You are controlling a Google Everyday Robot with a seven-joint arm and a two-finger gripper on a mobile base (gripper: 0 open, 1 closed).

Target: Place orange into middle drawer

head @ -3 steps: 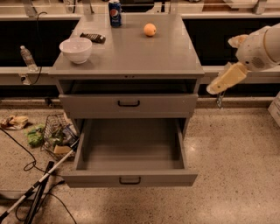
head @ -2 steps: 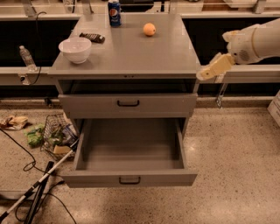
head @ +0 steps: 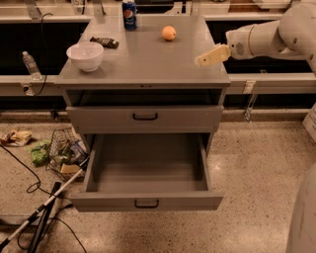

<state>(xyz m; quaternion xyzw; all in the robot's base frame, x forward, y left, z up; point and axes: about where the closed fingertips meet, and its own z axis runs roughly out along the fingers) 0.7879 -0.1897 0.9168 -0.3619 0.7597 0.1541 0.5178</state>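
The orange lies on the grey cabinet top, at the back and right of centre. My gripper hangs over the top's right edge, on a white arm that comes in from the right. It is to the right of the orange and nearer the front, apart from it and holding nothing I can see. Below the top, one drawer is pulled far out and looks empty. The drawer above it is only slightly out.
A white bowl, a dark flat object and a blue soda can stand on the cabinet top. A wire basket with rubbish, cables and a white rod lie on the floor to the left. A water bottle stands on the left ledge.
My gripper has moved left and back, from beside the cabinet's right side to over the right edge of its top. The orange and the drawers have not moved.
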